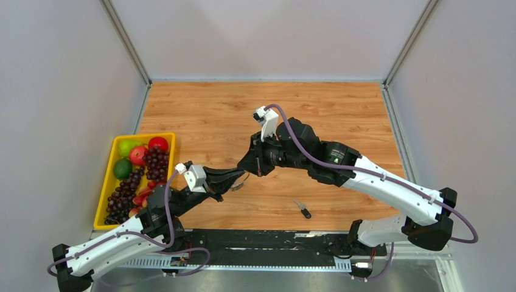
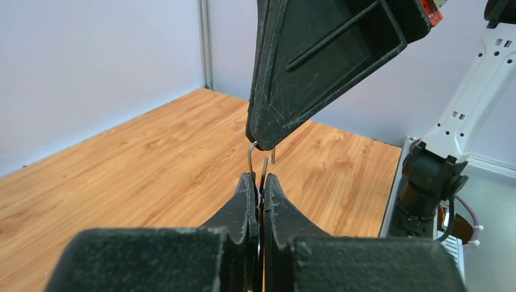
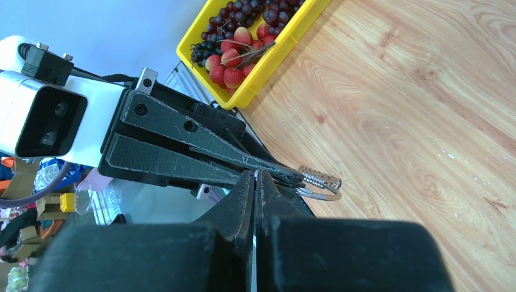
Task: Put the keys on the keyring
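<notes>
Pinched in the left gripper [image 2: 260, 177], jaws pressed together, the thin silver wire keyring [image 2: 249, 159] hangs above the wooden table [image 1: 341, 115]. The right gripper [image 3: 255, 175], arm stretched across from the right, seems clamped on it too. One black-headed silver key [image 1: 302, 209] lies well apart, nearer the bases.
</notes>
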Action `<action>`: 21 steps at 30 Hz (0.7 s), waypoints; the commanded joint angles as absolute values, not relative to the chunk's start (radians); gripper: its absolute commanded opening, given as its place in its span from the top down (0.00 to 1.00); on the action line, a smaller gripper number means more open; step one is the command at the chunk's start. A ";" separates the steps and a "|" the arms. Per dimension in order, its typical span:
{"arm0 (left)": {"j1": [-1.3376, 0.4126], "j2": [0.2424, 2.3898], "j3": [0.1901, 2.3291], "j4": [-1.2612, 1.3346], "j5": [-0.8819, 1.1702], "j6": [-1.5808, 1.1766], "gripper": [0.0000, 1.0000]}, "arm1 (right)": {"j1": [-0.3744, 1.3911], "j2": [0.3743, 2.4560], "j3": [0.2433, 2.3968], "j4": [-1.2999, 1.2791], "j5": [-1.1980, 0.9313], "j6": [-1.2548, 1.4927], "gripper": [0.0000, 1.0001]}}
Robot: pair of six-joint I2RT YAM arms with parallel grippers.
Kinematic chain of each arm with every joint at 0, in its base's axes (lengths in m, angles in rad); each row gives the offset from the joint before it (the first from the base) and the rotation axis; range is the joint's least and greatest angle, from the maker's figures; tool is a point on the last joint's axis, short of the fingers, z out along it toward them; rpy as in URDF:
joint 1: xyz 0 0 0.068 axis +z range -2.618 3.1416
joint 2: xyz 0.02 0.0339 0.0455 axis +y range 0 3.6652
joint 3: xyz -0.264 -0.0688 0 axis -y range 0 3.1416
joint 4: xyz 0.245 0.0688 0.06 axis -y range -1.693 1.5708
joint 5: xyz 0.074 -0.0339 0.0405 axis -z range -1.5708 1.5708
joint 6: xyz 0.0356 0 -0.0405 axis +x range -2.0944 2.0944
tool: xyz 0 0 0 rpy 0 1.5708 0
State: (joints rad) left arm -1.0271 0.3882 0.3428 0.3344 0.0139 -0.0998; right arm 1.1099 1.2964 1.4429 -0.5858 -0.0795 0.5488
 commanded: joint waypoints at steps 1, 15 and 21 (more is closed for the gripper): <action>-1.031 0.377 0.350 0.409 0.061 -0.103 0.99 | 1.111 1.282 1.471 -0.560 -0.058 0.546 1.00; -1.031 0.377 0.381 0.361 0.044 -0.117 1.00 | 1.117 1.286 1.466 -0.559 -0.057 0.546 1.00; -1.031 0.408 0.394 0.353 0.049 -0.123 0.84 | 1.123 1.287 1.474 -0.558 -0.055 0.548 1.00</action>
